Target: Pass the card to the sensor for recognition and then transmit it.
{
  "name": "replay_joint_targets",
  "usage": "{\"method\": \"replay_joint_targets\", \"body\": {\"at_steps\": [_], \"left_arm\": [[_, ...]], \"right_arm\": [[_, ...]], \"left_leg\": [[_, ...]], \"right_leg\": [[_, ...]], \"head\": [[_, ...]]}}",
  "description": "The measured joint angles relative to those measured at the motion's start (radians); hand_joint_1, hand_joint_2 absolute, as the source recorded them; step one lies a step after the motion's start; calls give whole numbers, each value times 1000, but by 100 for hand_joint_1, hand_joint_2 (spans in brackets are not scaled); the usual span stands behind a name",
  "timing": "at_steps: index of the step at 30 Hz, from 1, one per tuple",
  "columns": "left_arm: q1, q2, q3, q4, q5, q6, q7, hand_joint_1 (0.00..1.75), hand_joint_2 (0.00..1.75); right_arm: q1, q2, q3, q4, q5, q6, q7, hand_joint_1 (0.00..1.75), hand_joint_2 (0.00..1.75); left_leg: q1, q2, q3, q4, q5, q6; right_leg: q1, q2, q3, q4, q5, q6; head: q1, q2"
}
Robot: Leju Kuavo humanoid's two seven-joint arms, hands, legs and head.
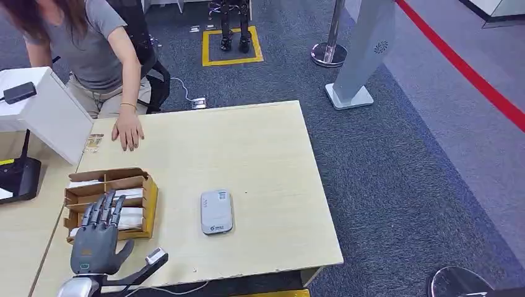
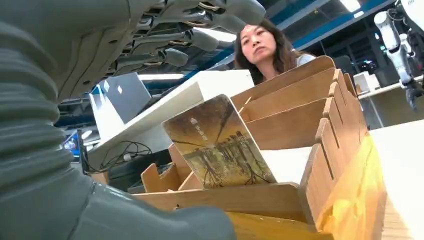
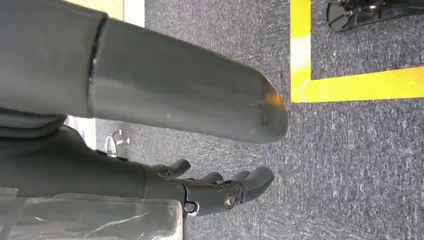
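The card point(image 2: 217, 145), printed with a brown picture, stands upright in the front slot of a cardboard card holder point(image 1: 147, 201) at the table's left. My left hand point(image 1: 99, 238) hovers at the holder's near side with its fingers point(image 2: 170, 37) spread above the card and the thumb below it, not touching it. The grey-white sensor pad point(image 1: 216, 211) lies flat on the table to the right of the holder. My right hand point(image 3: 125, 90) hangs beside my body over the carpet and holds nothing, its dark fingers point(image 3: 225, 192) loosely bent.
A person sits at the table's far left corner with one hand point(image 1: 128, 132) flat on the tabletop point(image 1: 260, 154). A white box point(image 1: 49, 114) and a black stand point(image 1: 18, 176) sit on the left. Carpet with yellow floor lines lies beyond.
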Motion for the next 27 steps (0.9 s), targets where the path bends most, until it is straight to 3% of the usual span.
{"method": "replay_joint_targets", "body": {"at_steps": [7, 8, 9, 27], "left_arm": [[-2, 5, 0, -4, 0, -4, 1, 0, 175], [-2, 6, 0, -4, -1, -4, 2, 120, 175], [-2, 6, 0, -4, -1, -5, 2, 175, 175], [-5, 7, 0, -4, -10, -21, 14, 175, 175]], "right_arm": [[0, 0, 0, 0, 0, 0, 0, 0, 0], [0, 0, 0, 0, 0, 0, 0, 0, 0], [0, 0, 0, 0, 0, 0, 0, 0, 0], [0, 0, 0, 0, 2, 0, 1, 0, 0]], "left_leg": [[0, 0, 0, 0, 0, 0], [0, 0, 0, 0, 0, 0], [0, 0, 0, 0, 0, 0], [0, 0, 0, 0, 0, 0]], "right_leg": [[0, 0, 0, 0, 0, 0], [0, 0, 0, 0, 0, 0], [0, 0, 0, 0, 0, 0], [0, 0, 0, 0, 0, 0]], "head": [[0, 0], [0, 0], [0, 0], [0, 0]]}}
